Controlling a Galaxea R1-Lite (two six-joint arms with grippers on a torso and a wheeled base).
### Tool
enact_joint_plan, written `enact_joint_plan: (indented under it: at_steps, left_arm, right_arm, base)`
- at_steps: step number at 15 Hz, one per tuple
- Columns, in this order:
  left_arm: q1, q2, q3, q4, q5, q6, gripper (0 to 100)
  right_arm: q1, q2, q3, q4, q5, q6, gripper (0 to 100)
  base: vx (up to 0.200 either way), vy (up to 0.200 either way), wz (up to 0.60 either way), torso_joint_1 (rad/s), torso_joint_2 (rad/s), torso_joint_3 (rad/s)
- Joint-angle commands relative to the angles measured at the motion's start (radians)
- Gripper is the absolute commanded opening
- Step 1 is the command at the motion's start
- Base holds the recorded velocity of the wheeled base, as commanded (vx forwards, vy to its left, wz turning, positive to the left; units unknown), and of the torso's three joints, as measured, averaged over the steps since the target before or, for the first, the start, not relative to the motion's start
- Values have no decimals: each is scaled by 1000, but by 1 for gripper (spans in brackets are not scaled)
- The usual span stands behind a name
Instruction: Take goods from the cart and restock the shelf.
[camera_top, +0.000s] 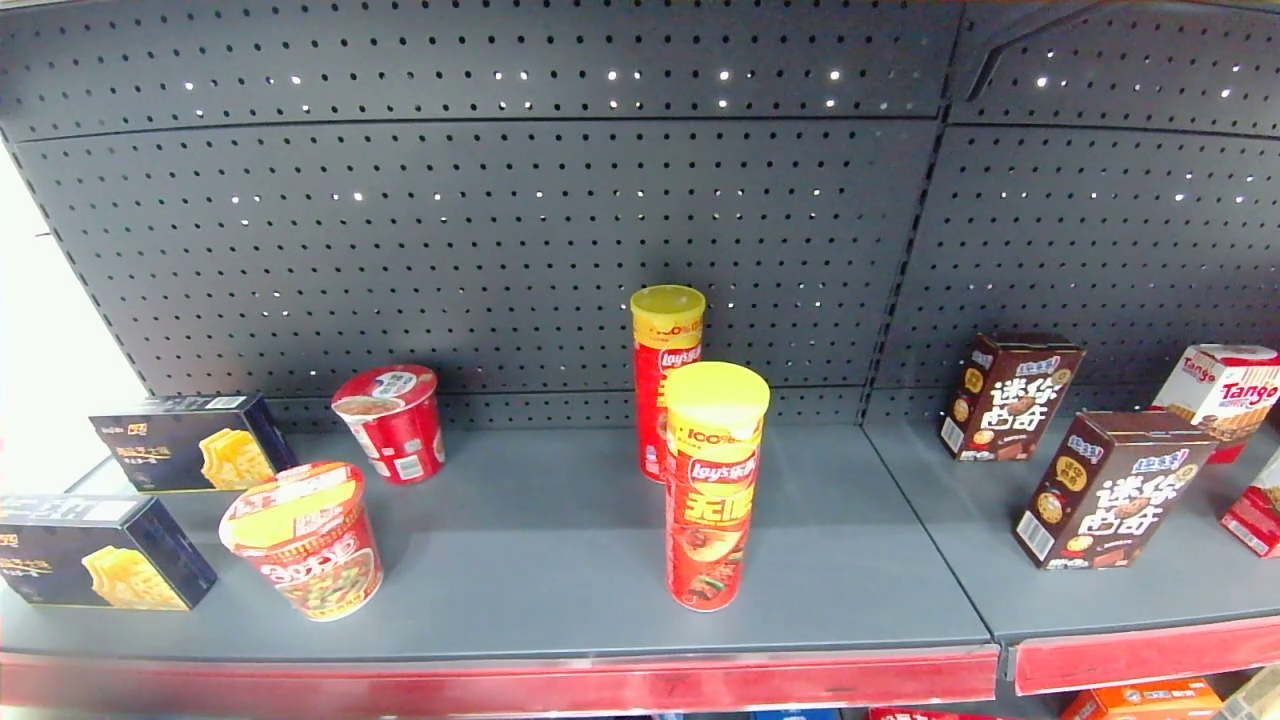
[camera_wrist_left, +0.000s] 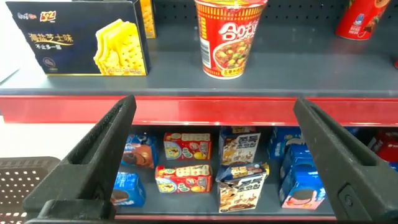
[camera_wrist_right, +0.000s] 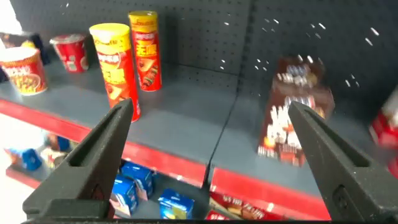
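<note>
"Two grippers, so what did they hold?"

"Nothing. The left gripper (camera_wrist_left: 214, 104) gaped wide. A dark blue cracker box (camera_wrist_left: 87, 37) and a red paper noodle cup (camera_wrist_left: 230, 37) stood beyond its jaws on the grey metal shelf (camera_wrist_left: 311, 81)."

"And the right gripper (camera_wrist_right: 209, 107)?"

"Spread apart too, empty. A yellow-lidded red chip tube (camera_wrist_right: 115, 68) and a brown biscuit box (camera_wrist_right: 295, 118) stood past it, untouched."

Two chip cans (camera_top: 708, 490) (camera_top: 665, 375), two noodle cups (camera_top: 308, 540) (camera_top: 393, 422), two dark cracker boxes (camera_top: 100, 552) (camera_top: 190, 442), two brown cookie boxes (camera_top: 1110, 490) (camera_top: 1005, 397), two white wafer boxes (camera_top: 1225, 393).
</note>
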Motion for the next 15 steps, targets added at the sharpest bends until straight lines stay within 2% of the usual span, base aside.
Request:
enact_joint_plan:
  at_steps: [1,2,3,4,6,9,11,13,15]
  left_arm:
    - [0,1,0,0,1,0,100]
    - [0,1,0,0,-1,0,100]
    - [0,1,0,0,1,0,100]
    - [0,1,0,0,-1,0,100]
    - [0,1,0,0,-1,0,100]
    - [0,1,0,0,1,0,100]
    - [0,1,0,0,1,0,100]
    - [0,1,0,0,1,0,100]
    - [0,1,0,0,1,0,100]
  right_arm:
    - [125,255,-52,-66,-14,-25,100]
    - [189,349,-81,-69,-77,-4,100]
    - [216,438,-144,-64,-129,50,100]
    - [237,517,-207,-58,-158,119,100]
    - [249,654,-258,-69,-213,156,100]
    - [297,807,-247,-161,-288,233,100]
    - [323,892,-242,-172,-359,289,100]
    - [349,956,-239,-185,-366,337,100]
    - [364,1036,-225,-281,-365,341,100]
  base:
    - [0,0,0,0,0,0]
    - [0,0,0,0,0,0]
    - [0,0,0,0,0,0]
    - [0,0,0,0,0,0]
    - [0,0,0,0,0,0]
    - [0,0,0,0,0,0]
    - [0,0,0,0,0,0]
    - [0,0,0,0,0,0]
    - [0,0,0,0,0,0]
